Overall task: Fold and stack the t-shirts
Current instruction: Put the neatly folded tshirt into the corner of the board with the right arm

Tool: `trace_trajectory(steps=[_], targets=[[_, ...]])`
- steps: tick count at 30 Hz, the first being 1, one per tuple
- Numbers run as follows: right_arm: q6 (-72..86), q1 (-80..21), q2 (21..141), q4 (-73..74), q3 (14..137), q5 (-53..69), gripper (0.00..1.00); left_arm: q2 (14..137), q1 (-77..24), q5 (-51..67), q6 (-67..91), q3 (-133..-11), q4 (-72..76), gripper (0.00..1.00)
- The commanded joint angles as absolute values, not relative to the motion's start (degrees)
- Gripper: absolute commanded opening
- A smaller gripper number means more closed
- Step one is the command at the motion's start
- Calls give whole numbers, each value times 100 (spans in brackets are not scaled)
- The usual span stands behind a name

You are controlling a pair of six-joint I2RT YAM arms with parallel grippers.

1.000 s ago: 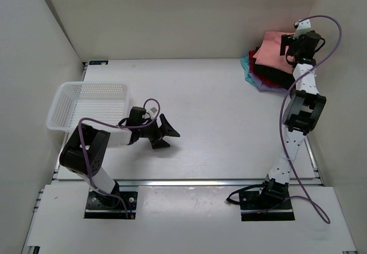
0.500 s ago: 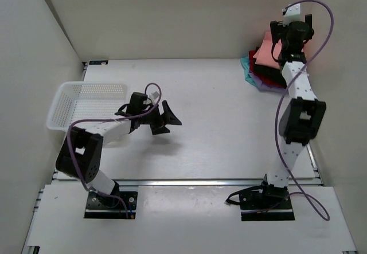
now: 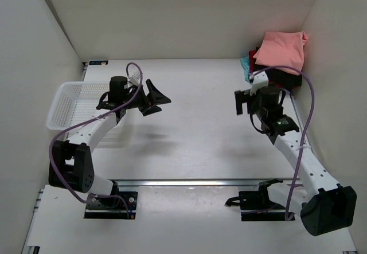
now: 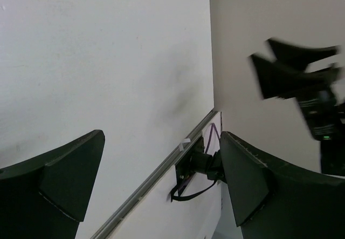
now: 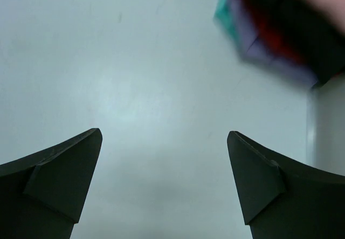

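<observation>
The t-shirts lie stacked in the far right corner. A salmon-pink one is on top, over black, red and teal ones. The right wrist view shows that stack blurred at its top right, ahead of the fingers. My right gripper hangs open over bare table, in front and left of the stack, holding nothing. My left gripper is open and empty above the table beside the basket. It faces the right gripper.
A white mesh basket stands at the table's left edge, under the left arm. White walls close in the back and both sides. The right arm's base and cable show at the near rail.
The right gripper opened at the stack, left the salmon-pink shirt on top and drew back toward the table's middle. The left gripper rose and swung toward the back.
</observation>
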State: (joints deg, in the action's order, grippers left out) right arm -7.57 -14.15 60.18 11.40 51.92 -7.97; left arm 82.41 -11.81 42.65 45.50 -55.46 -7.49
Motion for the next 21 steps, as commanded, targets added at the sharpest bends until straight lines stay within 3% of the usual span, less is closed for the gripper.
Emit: trace_trajectory(steps=[1,4,16,19,21], targets=[[-18,-1065,5660,1688,4720,-109,99,7963,-845,4350,4534,-5398,-618,99],[-61,-775,5643,1538,4685,149,99,7989,-774,4412,4825,-5282,-194,99],[501,-536,5475,862,4210,808,99,7761,-581,3604,3746,-6099,-1836,99],[501,-668,5650,835,4297,835,99,7970,-1279,2588,2275,-7516,-3226,99],[510,-686,5765,922,4385,870,99,8235,-1844,1174,1505,-8293,-4418,99]])
